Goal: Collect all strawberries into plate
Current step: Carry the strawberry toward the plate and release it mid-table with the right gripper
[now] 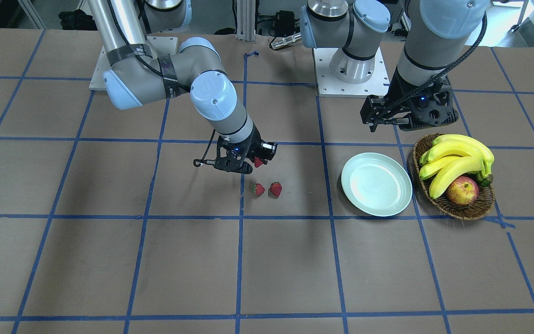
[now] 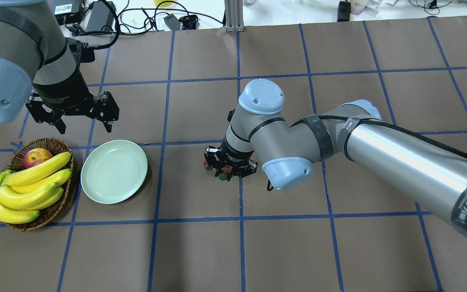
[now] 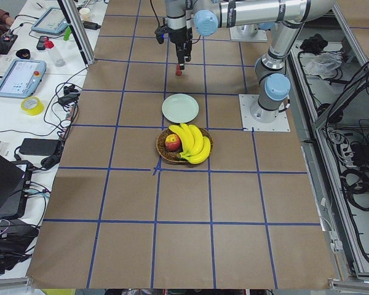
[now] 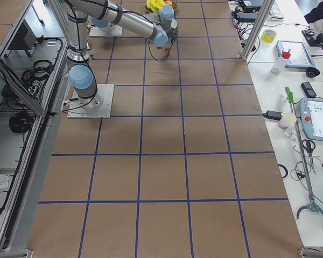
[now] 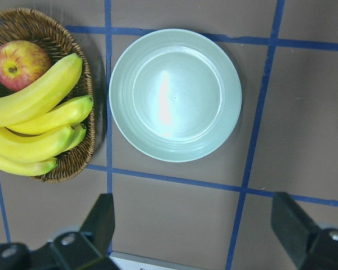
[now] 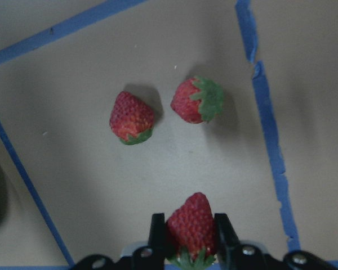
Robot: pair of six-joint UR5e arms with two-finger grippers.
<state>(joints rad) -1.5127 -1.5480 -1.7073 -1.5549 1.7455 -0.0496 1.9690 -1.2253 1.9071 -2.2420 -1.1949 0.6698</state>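
Strawberry [image 6: 193, 225] pinched in right tool [image 6: 189, 220]; front view shows it only partly.

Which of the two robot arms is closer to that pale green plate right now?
The left. The left gripper hangs open in the air close by the plate. The right gripper is well off to the side, holding a strawberry.

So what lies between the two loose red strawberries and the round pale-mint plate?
Front-facing view: only bare brown table cover and one blue tape line between strawberries and plate.
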